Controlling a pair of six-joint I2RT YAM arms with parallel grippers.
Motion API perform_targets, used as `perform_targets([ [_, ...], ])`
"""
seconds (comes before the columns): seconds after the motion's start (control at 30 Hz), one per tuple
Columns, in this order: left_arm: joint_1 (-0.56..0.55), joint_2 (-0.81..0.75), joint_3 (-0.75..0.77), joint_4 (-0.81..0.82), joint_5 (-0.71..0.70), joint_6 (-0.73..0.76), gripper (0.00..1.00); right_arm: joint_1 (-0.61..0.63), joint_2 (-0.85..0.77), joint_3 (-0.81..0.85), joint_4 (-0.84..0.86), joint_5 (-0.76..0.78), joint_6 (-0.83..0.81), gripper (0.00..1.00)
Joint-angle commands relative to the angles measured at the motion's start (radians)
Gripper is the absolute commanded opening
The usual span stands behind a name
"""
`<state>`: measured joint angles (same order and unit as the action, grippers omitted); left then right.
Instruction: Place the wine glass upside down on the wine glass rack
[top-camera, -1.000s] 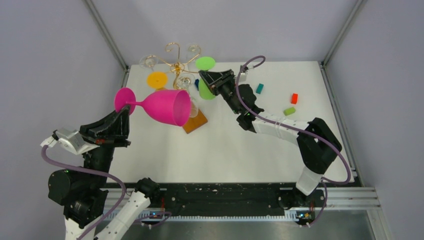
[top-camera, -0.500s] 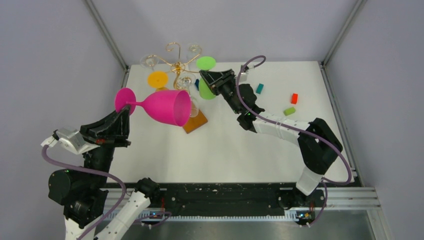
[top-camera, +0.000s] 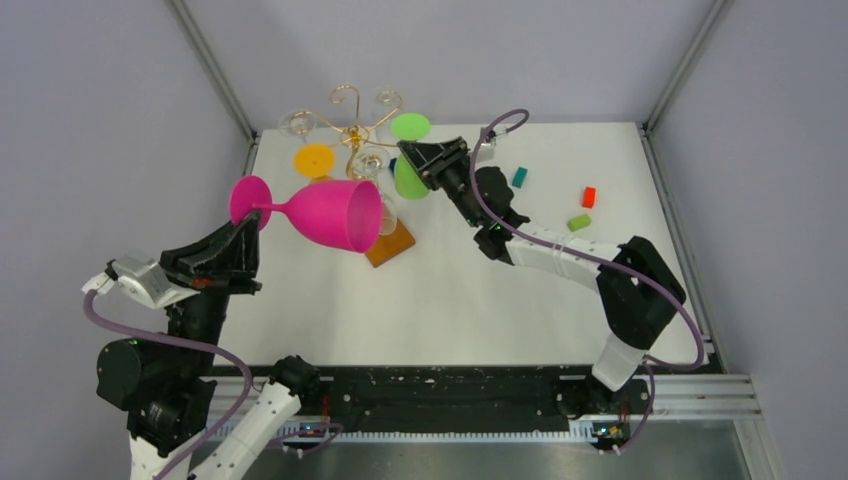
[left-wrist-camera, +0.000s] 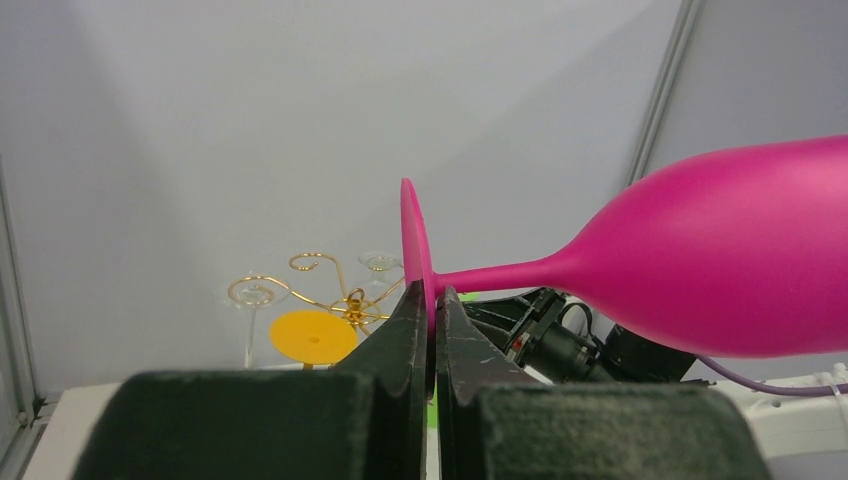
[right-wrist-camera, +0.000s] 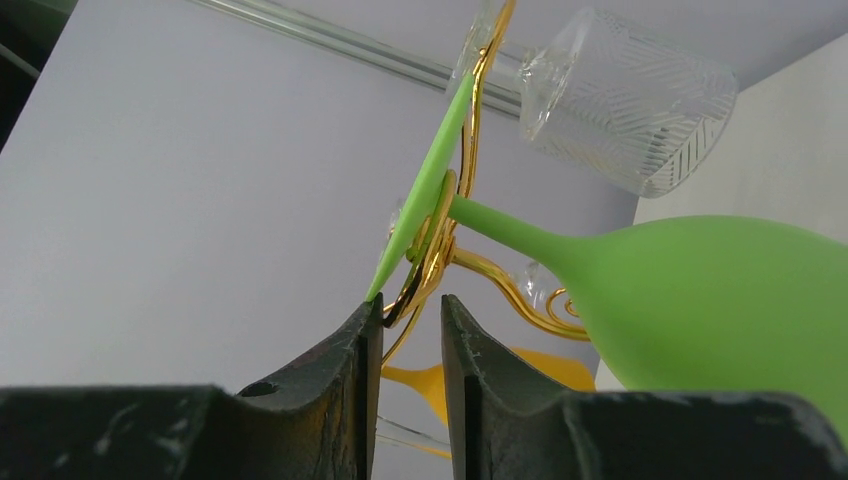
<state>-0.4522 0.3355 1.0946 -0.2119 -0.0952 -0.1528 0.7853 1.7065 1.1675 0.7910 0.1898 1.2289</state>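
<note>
My left gripper (top-camera: 246, 232) is shut on the foot of a pink wine glass (top-camera: 330, 213), held lying sideways in the air left of the rack; the pinch shows in the left wrist view (left-wrist-camera: 432, 300). The gold wire wine glass rack (top-camera: 352, 130) stands at the back on its wooden base (top-camera: 392, 245). A green wine glass (top-camera: 406, 178) hangs upside down on a rack arm (right-wrist-camera: 470, 150). My right gripper (top-camera: 415, 160) is at that glass's foot (right-wrist-camera: 425, 190), jaws slightly apart (right-wrist-camera: 405, 305) around the wire loop, gripping nothing.
An orange glass (top-camera: 314, 160) and clear glasses (top-camera: 297, 122) hang on the rack. Small teal (top-camera: 519, 177), red (top-camera: 589, 196) and green (top-camera: 579, 222) blocks lie on the table's right side. Enclosure walls stand close behind the rack.
The green glass's bowl is about where it was and my right gripper has not moved. The left arm and pink glass have not moved.
</note>
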Motion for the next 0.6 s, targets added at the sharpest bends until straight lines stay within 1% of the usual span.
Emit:
perform_targets([
  [0.0,0.004,-0.017,0.004,0.026,-0.009,0.008,0.0,-0.005,-0.047,0.027,-0.03,0.049,-0.047,0.28],
  [0.57,0.003,-0.022,0.004,0.024,-0.011,0.008,0.0,-0.002,-0.067,0.007,-0.014,0.075,-0.059,0.28],
])
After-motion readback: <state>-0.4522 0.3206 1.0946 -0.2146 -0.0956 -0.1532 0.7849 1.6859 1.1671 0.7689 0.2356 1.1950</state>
